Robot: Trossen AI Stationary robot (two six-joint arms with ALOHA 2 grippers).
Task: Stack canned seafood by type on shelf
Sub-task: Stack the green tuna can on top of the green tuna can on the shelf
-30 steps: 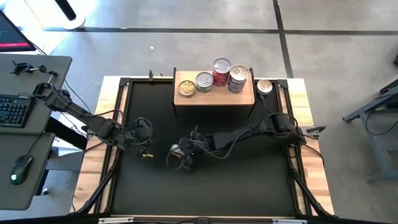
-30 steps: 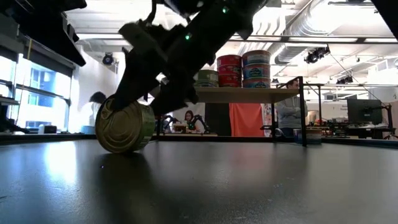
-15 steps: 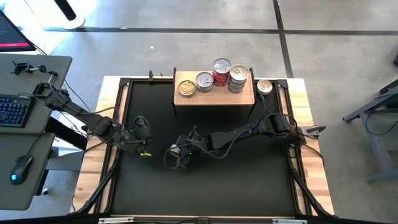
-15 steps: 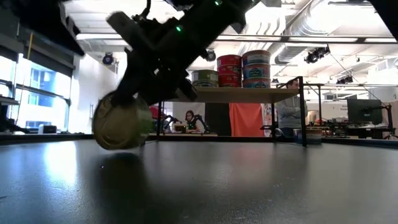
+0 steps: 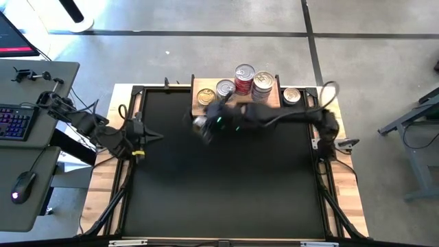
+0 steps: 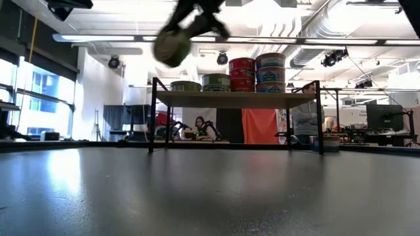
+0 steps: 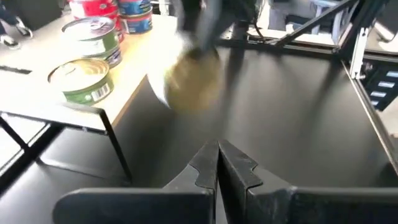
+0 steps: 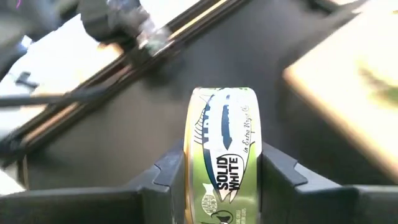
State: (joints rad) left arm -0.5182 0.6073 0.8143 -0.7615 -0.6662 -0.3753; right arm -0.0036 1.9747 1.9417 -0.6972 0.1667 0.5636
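Observation:
My right gripper [image 5: 201, 123] is shut on a green-labelled can [image 8: 222, 146], high over the black mat just in front of the shelf's left end. In the low view this can [image 6: 172, 40] hangs above shelf level. The shelf [image 5: 236, 110] bears a gold-lidded green can [image 5: 206, 97], a silver-lidded one [image 5: 225, 89], a red stack [image 5: 245, 77] and a bluish stack [image 5: 263, 86], all resting on their flat bottoms. My left gripper [image 5: 140, 134] is at the mat's left edge, its fingers [image 7: 217, 165] shut with nothing between them. My right gripper pinches the can between its two fingers [image 8: 166, 173], one on each flat end, beside the rim [image 8: 191, 158]. The can stands on edge in the hold, its green side label facing the wrist camera. It is lifted clear of the mat.
One more can [image 5: 292, 95] sits on the black mat to the right of the shelf. The black mat [image 5: 226, 185] fills the table between the arms. A desk with a keyboard [image 5: 14, 123] stands to the left of the table.
My right gripper has lifted the can, which stood on edge on the mat, and carried it quickly up and toward the far edge, to the shelf's left front. My left gripper has drawn back toward the table's left edge and risen.

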